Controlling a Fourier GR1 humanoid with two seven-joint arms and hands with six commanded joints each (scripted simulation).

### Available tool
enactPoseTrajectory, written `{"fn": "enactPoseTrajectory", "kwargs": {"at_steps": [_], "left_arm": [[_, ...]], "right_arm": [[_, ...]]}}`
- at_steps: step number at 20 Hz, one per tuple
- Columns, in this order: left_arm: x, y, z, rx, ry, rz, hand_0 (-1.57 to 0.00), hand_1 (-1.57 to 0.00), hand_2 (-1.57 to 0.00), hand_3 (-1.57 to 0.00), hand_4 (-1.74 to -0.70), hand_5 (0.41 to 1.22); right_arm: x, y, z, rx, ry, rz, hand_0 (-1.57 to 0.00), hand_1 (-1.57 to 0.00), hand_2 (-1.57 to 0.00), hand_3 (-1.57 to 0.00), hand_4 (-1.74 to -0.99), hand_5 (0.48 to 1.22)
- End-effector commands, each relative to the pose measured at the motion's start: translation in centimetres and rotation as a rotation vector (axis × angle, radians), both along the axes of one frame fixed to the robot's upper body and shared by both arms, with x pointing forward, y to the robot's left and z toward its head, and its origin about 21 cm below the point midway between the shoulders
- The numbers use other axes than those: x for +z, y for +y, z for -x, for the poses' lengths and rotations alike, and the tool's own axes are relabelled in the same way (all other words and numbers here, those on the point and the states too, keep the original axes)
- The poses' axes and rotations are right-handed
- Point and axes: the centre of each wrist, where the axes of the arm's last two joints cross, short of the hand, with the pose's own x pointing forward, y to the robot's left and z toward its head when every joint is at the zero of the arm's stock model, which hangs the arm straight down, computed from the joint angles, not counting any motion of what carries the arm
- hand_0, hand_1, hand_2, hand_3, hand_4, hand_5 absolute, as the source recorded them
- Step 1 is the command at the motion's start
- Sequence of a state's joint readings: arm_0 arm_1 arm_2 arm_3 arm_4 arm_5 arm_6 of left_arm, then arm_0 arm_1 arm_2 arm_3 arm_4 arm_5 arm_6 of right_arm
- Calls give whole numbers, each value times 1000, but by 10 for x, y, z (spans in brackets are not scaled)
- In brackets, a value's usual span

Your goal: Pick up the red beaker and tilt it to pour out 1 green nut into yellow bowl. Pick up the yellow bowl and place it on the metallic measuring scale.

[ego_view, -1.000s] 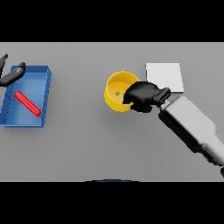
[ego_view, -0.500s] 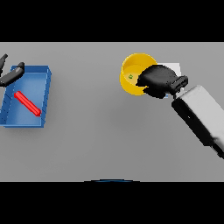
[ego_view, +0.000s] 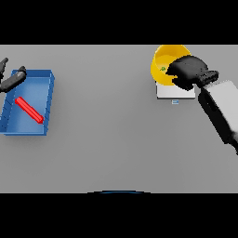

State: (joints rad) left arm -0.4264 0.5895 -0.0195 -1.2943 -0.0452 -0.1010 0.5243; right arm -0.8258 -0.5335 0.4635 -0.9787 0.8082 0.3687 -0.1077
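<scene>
Flat grey table (ego_view: 111, 139) filling the whole view; plain, unmarked. No walls or room visible beyond it.

Blue tray (ego_view: 46, 100) at far left, shallow, rectangular, long side running away from the viewer. Inside: one red beaker (ego_view: 29, 109), a slim cylinder lying on its side, diagonal across the tray floor, upper end toward the left wall, lower end near the right wall. Nothing else visible in the tray.

Left hand (ego_view: 11, 80) at the left edge, over the tray's upper left corner, mostly cut off. Dark fingers extended, not curled, holding nothing. Well apart from the beaker.

Yellow bowl (ego_view: 165, 58) at upper right, round, tilted slightly so the inside faces the viewer. Small green nut (ego_view: 163, 69) inside, on the bowl's floor. Right half of the bowl hidden behind the hand.

Right hand (ego_view: 190, 72) clamped on the bowl's right rim, fingers curled over the edge and into the bowl, thumb side outside. Grey-white forearm running down to the right edge.

Scale (ego_view: 174, 91) just below the bowl: a pale square plate, small tab at its front edge. Bowl overlapping the plate's far edge; resting or held just above, cannot tell.
</scene>
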Motion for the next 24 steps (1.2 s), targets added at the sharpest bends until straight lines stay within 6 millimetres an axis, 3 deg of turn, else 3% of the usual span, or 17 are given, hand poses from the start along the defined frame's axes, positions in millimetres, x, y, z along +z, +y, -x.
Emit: {"fn": "enactPoseTrajectory", "kwargs": {"at_steps": [1,5,16,18,19,20,24], "left_arm": [[0,2,0,12,13,-10,1,1,1,1,-858,768],[1,1,-2,18,15,-14,1,1,1,1,-864,789],[1,-2,-4,17,27,-28,1,1,1,1,-844,783],[1,-1,-5,16,29,-32,1,1,1,1,-838,779],[-2,-2,-4,10,40,-34,1,1,1,1,-836,775],[-2,-3,-3,10,39,-30,1,1,1,1,-837,773],[-8,-2,-3,10,33,-18,1,1,1,1,-839,764]], "right_arm": [[-2,-5,-3,-21,2,-4,-1570,-1571,-1533,-1159,-1741,1221],[-17,-19,-11,-67,14,-15,-1570,-1571,-1450,-1240,-1741,1221],[-45,-27,-14,-108,73,-25,-1571,-1571,-1374,-1448,-1741,1221],[-43,-25,-16,-113,73,-27,-1565,-1496,-1437,-1249,-1741,1221],[-42,-26,-17,-123,80,-26,-1558,-1428,-1343,-1110,-1682,1221],[-41,-27,-17,-132,81,-24,-1471,-1285,-1178,-959,-1632,1145],[-42,-27,-17,-166,133,-88,-757,-673,-579,-476,-1513,923]]}}
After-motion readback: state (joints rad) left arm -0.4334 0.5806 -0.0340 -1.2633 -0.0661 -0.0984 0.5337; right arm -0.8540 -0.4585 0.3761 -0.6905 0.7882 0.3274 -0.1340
